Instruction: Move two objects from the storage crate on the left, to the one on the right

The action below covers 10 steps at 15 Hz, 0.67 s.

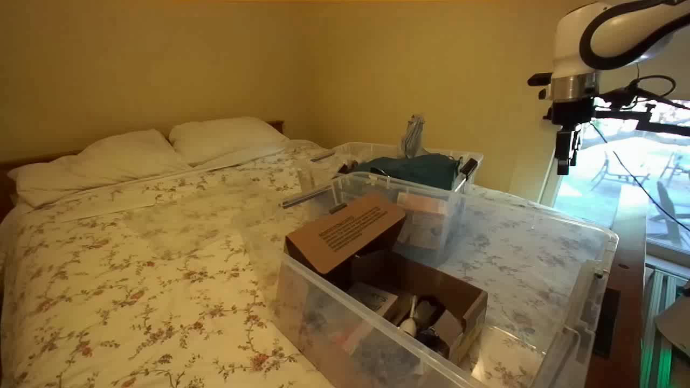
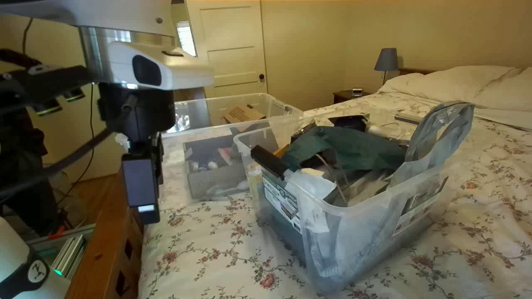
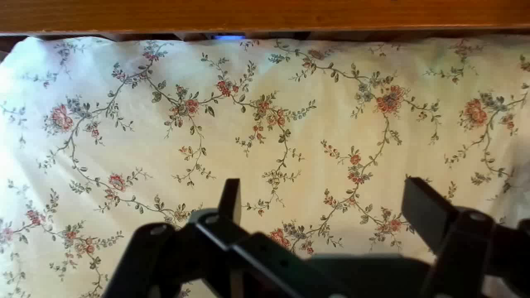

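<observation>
Fingers (image 3: 428, 213) of the gripper (image 3: 322, 182) stand wide apart with nothing between them, tips down over the flowered bedspread (image 3: 314, 136) by the wooden footboard (image 3: 265, 16). Neither crate sits under them. The left crate (image 1: 579, 312), which I take as the source, rises higher than the fingers, off to the robot's left of them and out toward the pillows (image 1: 229, 137). In it is an open cardboard box (image 1: 431, 280), the likely place to pick from; its raised flap (image 1: 345, 234) stands on the side away from the fingers, so a reach from their side should be the freer one. What fills the box is too dim to sort, beyond a small white carton (image 1: 372, 299). The right crate (image 2: 361, 236), heaped with green cloth (image 2: 345, 147), I judge farther from the fingers, so the coming move should be a lift, a short swing sideways, then down.
</observation>
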{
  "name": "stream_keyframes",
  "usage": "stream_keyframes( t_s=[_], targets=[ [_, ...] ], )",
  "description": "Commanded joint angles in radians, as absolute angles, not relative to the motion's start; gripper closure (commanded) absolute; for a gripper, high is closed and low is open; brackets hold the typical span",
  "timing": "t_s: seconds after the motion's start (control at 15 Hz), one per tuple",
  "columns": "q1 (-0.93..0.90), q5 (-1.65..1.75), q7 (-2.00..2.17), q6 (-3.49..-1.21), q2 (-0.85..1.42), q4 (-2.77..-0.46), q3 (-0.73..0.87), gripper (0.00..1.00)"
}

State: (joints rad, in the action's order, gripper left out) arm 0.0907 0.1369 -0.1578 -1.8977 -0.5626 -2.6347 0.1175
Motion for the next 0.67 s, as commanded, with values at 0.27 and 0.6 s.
stream_keyframes(
  t_s=[0.27, 0.6],
  targets=[
    [0.090, 0.137, -0.158, -1.896, -0.562, -2.634, 0.117, 0.00],
    [0.052, 0.142, -0.201, -1.927, -0.597, -2.656, 0.095, 0.00]
  ],
)
